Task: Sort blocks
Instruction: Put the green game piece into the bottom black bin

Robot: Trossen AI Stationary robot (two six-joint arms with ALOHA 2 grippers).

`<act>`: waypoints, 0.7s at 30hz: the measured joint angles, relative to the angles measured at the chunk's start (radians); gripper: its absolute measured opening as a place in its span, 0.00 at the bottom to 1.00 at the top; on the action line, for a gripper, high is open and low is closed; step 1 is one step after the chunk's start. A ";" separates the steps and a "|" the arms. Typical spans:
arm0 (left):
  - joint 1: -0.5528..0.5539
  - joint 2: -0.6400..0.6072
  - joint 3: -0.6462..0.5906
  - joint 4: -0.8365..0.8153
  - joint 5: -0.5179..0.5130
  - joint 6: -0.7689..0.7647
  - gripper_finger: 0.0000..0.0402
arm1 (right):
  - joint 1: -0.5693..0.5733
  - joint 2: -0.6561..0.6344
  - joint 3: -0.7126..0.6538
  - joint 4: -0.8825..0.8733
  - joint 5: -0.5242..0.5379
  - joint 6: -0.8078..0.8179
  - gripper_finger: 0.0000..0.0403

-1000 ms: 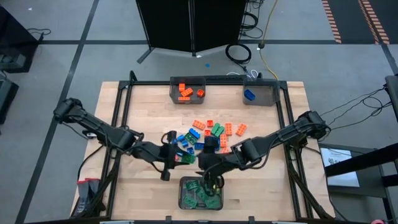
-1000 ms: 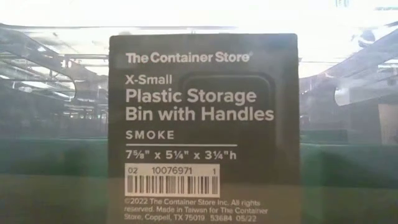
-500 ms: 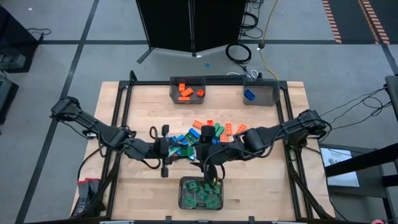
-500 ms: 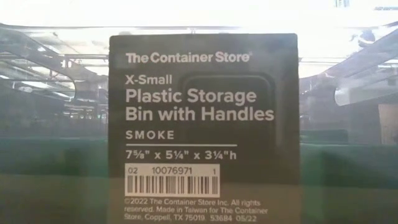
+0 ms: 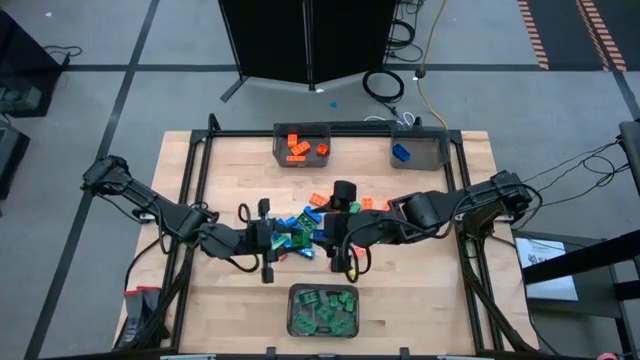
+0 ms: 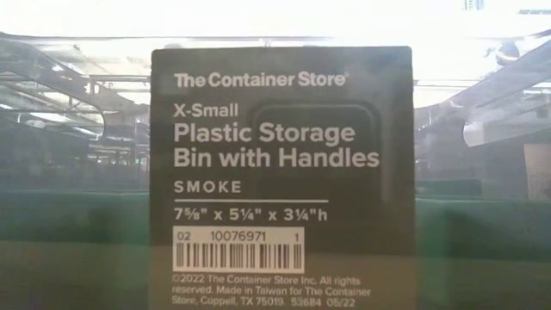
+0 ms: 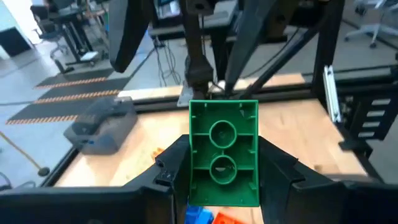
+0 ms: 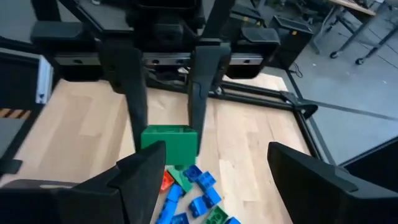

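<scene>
Loose orange, green and blue blocks (image 5: pixel 345 208) lie in a pile at the table's middle. My left gripper (image 5: pixel 292 241) (image 7: pixel 224 163) reaches in from the table's left and is shut on one green block (image 7: pixel 224 155) (image 8: pixel 169 144) over the pile's left part. My right gripper (image 5: pixel 326 240) (image 8: pixel 217 177) faces it from the table's right, open wide, above blue blocks (image 8: pixel 193 193) and touching nothing. The low view shows only a bin label. My left gripper pinches the green block between its two fingers (image 8: pixel 198 87), one on each of two opposite side walls (image 7: pixel 194 155). The fingers slant down from the table's left. The block's hollow underside (image 7: pixel 222 134) faces the wrist camera, and the block hangs clear above the pile.
A bin with orange blocks (image 5: pixel 302 146) and a bin with a blue block (image 5: pixel 418 151) stand at the far edge. A bin of green blocks (image 5: pixel 323 311) stands at the near edge and fills the low view with its label (image 6: pixel 275 172). A black frame rails the table.
My right gripper has moved from above the green bin toward the far edge and now stands over the pile, facing my left gripper. My left gripper, with the green block in it, has shifted a little toward the far edge.
</scene>
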 joint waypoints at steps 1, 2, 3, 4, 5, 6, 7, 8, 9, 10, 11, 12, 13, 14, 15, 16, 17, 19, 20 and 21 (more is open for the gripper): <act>0.000 0.000 0.000 0.007 -0.004 0.007 0.31 | 0.000 -0.002 0.000 0.002 -0.003 -0.002 0.69; 0.000 0.000 0.000 0.009 -0.010 0.017 0.31 | 0.000 -0.004 0.000 0.004 -0.012 -0.003 0.69; 0.000 0.000 0.000 0.013 -0.014 0.022 0.31 | 0.000 -0.005 0.000 0.012 -0.027 -0.003 0.69; 0.000 0.000 0.000 0.014 -0.017 0.025 0.31 | 0.000 -0.005 0.000 0.017 -0.043 -0.003 0.69; 0.004 0.000 0.000 0.014 -0.017 0.026 0.31 | 0.000 -0.004 0.000 0.018 -0.066 -0.003 0.69; 0.007 0.000 0.000 0.017 -0.017 0.025 0.31 | 0.000 -0.001 0.000 0.024 -0.082 -0.003 0.69; 0.011 0.000 0.000 0.018 -0.018 0.026 0.31 | 0.000 0.004 0.000 0.033 -0.094 -0.003 0.69; 0.015 0.000 0.000 0.018 -0.019 0.026 0.31 | 0.000 0.009 0.000 0.041 -0.103 -0.003 0.69; 0.017 0.000 0.000 0.018 -0.019 0.027 0.31 | 0.000 0.012 -0.001 0.043 -0.104 -0.003 0.69; 0.020 0.000 0.000 0.018 -0.019 0.027 0.31 | 0.000 0.014 -0.001 0.043 -0.105 -0.003 0.69; 0.023 0.000 0.000 0.019 -0.019 0.027 0.31 | 0.000 0.015 -0.001 0.047 -0.105 -0.003 0.69; 0.025 0.000 0.000 0.021 -0.019 0.027 0.31 | -0.001 0.015 -0.001 0.050 -0.104 -0.003 0.69; 0.026 0.000 0.000 0.022 -0.019 0.027 0.31 | -0.003 0.015 -0.001 0.051 -0.102 -0.003 0.69; 0.026 0.000 0.000 0.022 -0.019 0.027 0.31 | -0.006 0.014 -0.001 0.051 -0.101 -0.003 0.69; 0.026 0.000 0.000 0.022 -0.019 0.027 0.31 | -0.009 0.014 -0.001 0.051 -0.101 -0.003 0.69; 0.025 0.000 0.000 0.022 -0.019 0.027 0.31 | -0.012 0.014 -0.001 0.050 -0.100 -0.003 0.69; 0.025 0.000 0.000 0.021 -0.019 0.027 0.31 | -0.015 0.014 -0.001 0.049 -0.101 -0.003 0.69; 0.025 0.000 0.000 0.021 -0.019 0.027 0.31 | -0.024 0.014 -0.001 0.050 -0.100 -0.003 0.69; 0.025 0.000 0.000 0.021 -0.019 0.027 0.31 | -0.027 0.014 -0.001 0.050 -0.100 -0.003 0.69; 0.025 0.000 0.000 0.021 -0.019 0.027 0.31 | -0.030 0.015 -0.001 0.050 -0.100 -0.003 0.69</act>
